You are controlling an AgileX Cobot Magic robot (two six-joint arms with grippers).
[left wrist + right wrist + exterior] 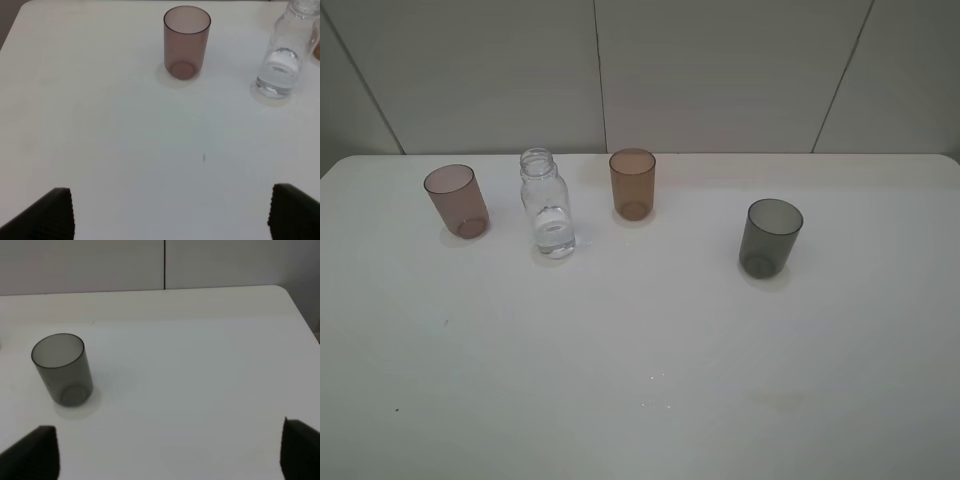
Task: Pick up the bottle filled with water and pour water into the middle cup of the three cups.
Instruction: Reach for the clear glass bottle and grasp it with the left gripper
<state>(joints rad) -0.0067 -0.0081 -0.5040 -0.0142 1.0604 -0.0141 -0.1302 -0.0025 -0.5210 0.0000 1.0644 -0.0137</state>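
While it stood upright at upper left of centre, threaded neck pointing up, the clear round-shouldered bottle (548, 205) held a little water. The amber tapered middle cup (632, 184) stood near its right, a mauve tumbler (457, 200) left, a smoky grey tumbler (770, 237) far right, on the smooth white table (640, 390). Both the left gripper (172, 207) and the right gripper (170, 442) gaped wide, empty.

white table (640, 390) | bottle (548, 210) | mauve cup (457, 200) | amber cup (632, 183) | grey cup (771, 237) | upright

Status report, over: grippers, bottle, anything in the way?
Left gripper open, right gripper open, both empty. Bottle upright, untouched, beside middle cup. Nothing between them.
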